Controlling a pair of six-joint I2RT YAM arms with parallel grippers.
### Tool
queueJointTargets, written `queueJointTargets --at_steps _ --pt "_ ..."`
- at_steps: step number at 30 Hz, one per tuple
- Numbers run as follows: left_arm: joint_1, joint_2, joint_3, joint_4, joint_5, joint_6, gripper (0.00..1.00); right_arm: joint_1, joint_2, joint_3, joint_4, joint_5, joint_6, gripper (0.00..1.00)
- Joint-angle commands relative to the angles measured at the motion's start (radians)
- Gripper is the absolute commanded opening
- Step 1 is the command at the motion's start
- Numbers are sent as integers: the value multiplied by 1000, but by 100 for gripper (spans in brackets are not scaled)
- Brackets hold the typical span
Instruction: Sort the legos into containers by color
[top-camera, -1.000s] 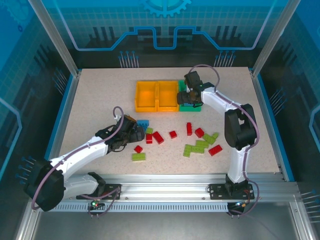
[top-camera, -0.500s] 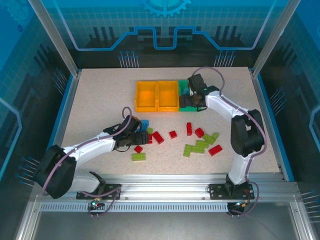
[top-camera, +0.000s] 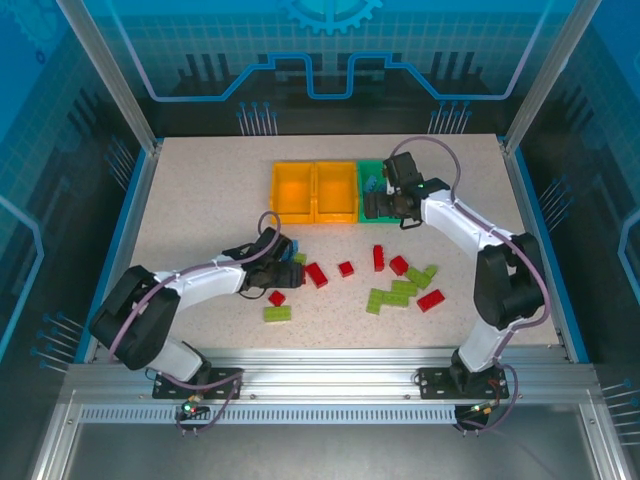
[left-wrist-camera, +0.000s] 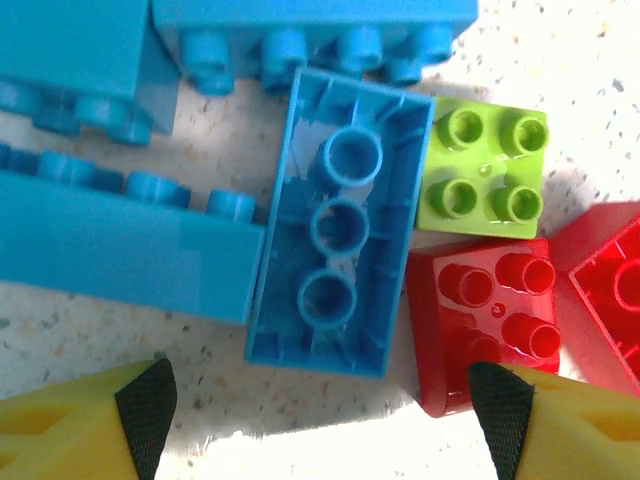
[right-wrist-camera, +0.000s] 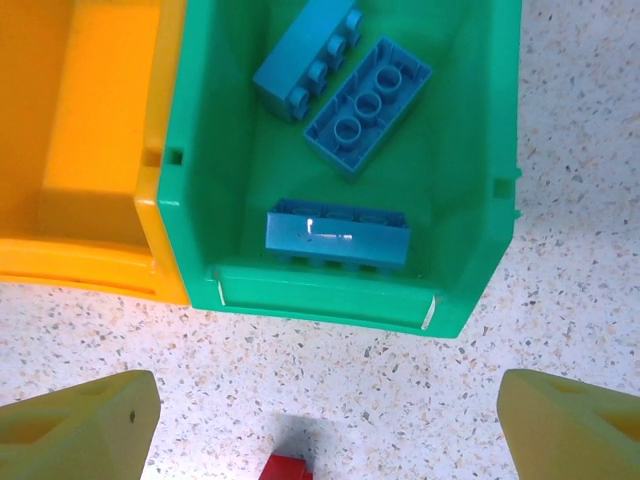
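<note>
Both arms have shifted right: left claw (left-wrist-camera: 322, 405) gapes over blue legos (left-wrist-camera: 340, 220), right claw (right-wrist-camera: 325, 410) gapes before green bin (right-wrist-camera: 320, 298).

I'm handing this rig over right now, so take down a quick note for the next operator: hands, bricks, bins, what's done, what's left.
Left hand: open, low over an upside-down blue brick, not gripping it.
Right hand: open, empty, just in front of the green bin.
Done: three blue bricks lie in the green bin.
Left: more blue ones by the left hand, plus the red bricks and green bricks on the table; the two orange bins look empty.
</note>
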Motion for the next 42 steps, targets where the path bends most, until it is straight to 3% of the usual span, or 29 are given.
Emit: queueJointTargets --at_steps 1,10,18,31,42 --pt "11 35 29 22 -35 44 80 -29 -46 -26 12 11 6 90" --pt "31 73 32 57 -39 66 74 -106 -49 -69 17 29 -5 90" --pt "36 69 23 68 -29 75 48 -140 -54 -95 24 14 -6 90" --pt "35 -53 -96 67 -1 2 43 -142 -46 -100 24 -6 -3 90" --pt "36 -126 -134 73 19 -3 29 -141 -49 -109 27 -1 -4 90"
